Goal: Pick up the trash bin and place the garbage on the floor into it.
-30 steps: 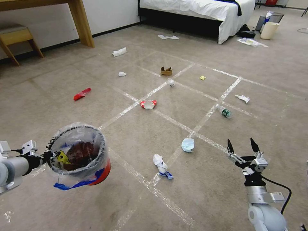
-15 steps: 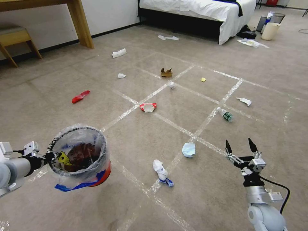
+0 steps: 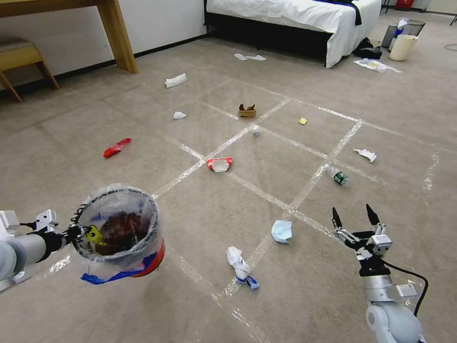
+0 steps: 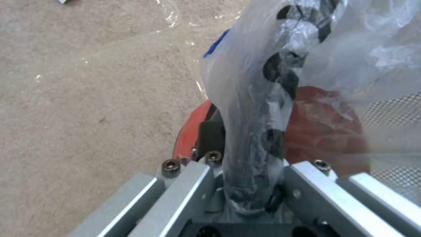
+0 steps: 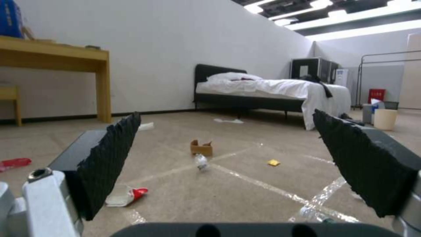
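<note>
The trash bin (image 3: 116,231), black mesh with a clear bag and a red base, hangs above the floor (image 3: 200,209) at lower left. My left gripper (image 3: 76,233) is shut on the bin's bagged rim (image 4: 259,131). My right gripper (image 3: 353,216) stands open at lower right, holding nothing, with its black fingers (image 5: 110,158) spread wide. Garbage lies on the carpet: a white tissue (image 3: 239,264), a pale blue mask (image 3: 282,231), a red-and-white bowl (image 3: 220,164), a bottle (image 3: 339,176), a cardboard tray (image 3: 247,110) and a red wrapper (image 3: 116,147).
A bed (image 3: 304,14) stands at the back, with a wooden desk leg (image 3: 116,33) and a stool (image 3: 21,55) at far left. A cream bucket (image 3: 402,46) and a dark mesh bin (image 3: 397,31) sit far right. Smaller white scraps (image 3: 365,154) dot the taped grid.
The whole picture has shifted: the litter sits lower in the view, so the camera has moved forward. Both arms keep their pose, with the bin still held.
</note>
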Tool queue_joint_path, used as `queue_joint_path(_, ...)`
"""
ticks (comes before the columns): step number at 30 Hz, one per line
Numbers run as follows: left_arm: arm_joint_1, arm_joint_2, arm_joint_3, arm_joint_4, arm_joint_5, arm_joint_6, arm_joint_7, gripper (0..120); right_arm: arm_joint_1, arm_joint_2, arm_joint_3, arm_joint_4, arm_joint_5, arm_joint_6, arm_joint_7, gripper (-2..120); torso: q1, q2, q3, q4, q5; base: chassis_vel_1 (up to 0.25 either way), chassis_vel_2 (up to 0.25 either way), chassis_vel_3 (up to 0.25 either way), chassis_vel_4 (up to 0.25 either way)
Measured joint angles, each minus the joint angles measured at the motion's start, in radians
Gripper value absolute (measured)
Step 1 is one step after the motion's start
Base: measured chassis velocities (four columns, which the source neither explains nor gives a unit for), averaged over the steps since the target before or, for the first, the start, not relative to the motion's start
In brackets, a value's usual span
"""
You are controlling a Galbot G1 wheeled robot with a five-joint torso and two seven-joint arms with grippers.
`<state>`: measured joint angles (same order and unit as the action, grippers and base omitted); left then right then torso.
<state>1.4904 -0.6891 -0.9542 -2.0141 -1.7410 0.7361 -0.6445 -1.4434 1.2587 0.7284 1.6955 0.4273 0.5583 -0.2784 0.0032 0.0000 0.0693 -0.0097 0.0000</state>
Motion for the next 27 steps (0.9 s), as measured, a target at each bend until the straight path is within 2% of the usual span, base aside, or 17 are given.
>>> queue_joint_path(10,-0.017,-0.002,0.022,0.004,0.010,-0.001,0.000,1,0.022,-0.017,-0.019,-0.011,-0.014,-0.011,0.012,100,0.000,0.000,0.000,0.0000,0.0000,-0.043,0.052,0.042,-0.048)
queue_joint_path(13,-0.020,-0.007,0.026,0.006,0.021,-0.001,0.003,1,0.035,-0.048,-0.048,-0.023,-0.050,-0.019,0.029,100,0.000,0.000,0.000,0.0000,0.0000,-0.012,0.018,0.015,-0.013)
queue_joint_path(14,-0.020,-0.007,0.025,0.006,0.022,-0.002,0.008,1,0.043,-0.092,-0.082,-0.020,-0.052,-0.046,0.042,100,0.000,0.000,0.000,-0.0001,0.0005,0.000,0.000,0.000,0.000)
queue_joint_path(15,-0.021,-0.007,0.024,0.005,0.025,-0.006,0.013,1,0.050,-0.179,-0.136,0.001,-0.016,-0.099,0.047,100,0.000,0.000,0.000,-0.0002,0.0004,0.000,0.000,0.000,0.000)
queue_joint_path(16,-0.021,-0.007,0.024,0.005,0.025,-0.006,0.013,1,0.050,-0.179,-0.136,0.001,-0.016,-0.099,0.047,100,0.000,0.000,0.000,-0.0002,0.0004,0.000,0.000,0.000,0.000)
queue_joint_path(18,-0.021,-0.008,0.021,0.002,0.032,-0.008,0.020,1,0.073,-0.348,-0.242,0.052,0.110,-0.220,0.049,100,0.000,0.000,0.000,0.0000,-0.0002,0.000,0.000,0.000,0.000)
queue_joint_path(19,-0.021,-0.008,0.021,0.002,0.032,-0.008,0.020,1,0.073,-0.348,-0.242,0.052,0.110,-0.220,0.049,100,0.000,0.000,0.000,0.0000,-0.0002,0.000,0.000,0.000,0.000)
queue_joint_path(21,-0.032,-0.009,0.031,0.004,0.039,-0.008,0.021,1,0.095,-0.506,-0.334,0.102,0.273,-0.338,0.051,100,0.000,0.000,0.000,0.0005,0.0005,0.000,0.000,0.000,0.000)
queue_joint_path(22,-0.032,-0.009,0.031,0.004,0.039,-0.008,0.021,1,0.095,-0.506,-0.334,0.102,0.273,-0.338,0.051,100,0.000,0.000,0.000,0.0005,0.0005,0.000,0.000,0.000,0.000)
queue_joint_path(24,-0.038,-0.009,0.040,0.005,0.051,-0.009,0.024,1,0.138,-0.676,-0.454,0.155,0.443,-0.465,0.103,100,0.000,0.000,0.000,-0.0001,-0.0006,0.000,0.000,0.000,0.000)
queue_joint_path(25,-0.038,-0.009,0.040,0.005,0.051,-0.009,0.024,1,0.138,-0.676,-0.454,0.155,0.443,-0.465,0.103,100,0.000,0.000,0.000,-0.0001,-0.0006,0.000,0.000,0.000,0.000)
queue_joint_path(26,-0.038,-0.009,0.040,0.005,0.056,-0.009,0.024,1,0.165,-0.740,-0.506,0.184,0.513,-0.540,0.130,100,0.000,0.000,0.000,0.0000,0.0003,0.000,0.000,0.000,0.000)
queue_joint_path(27,-0.038,-0.009,0.040,0.005,0.056,-0.009,0.024,1,0.165,-0.740,-0.506,0.184,0.513,-0.540,0.130,100,0.000,0.000,0.000,0.0000,0.0003,0.000,0.000,0.000,0.000)
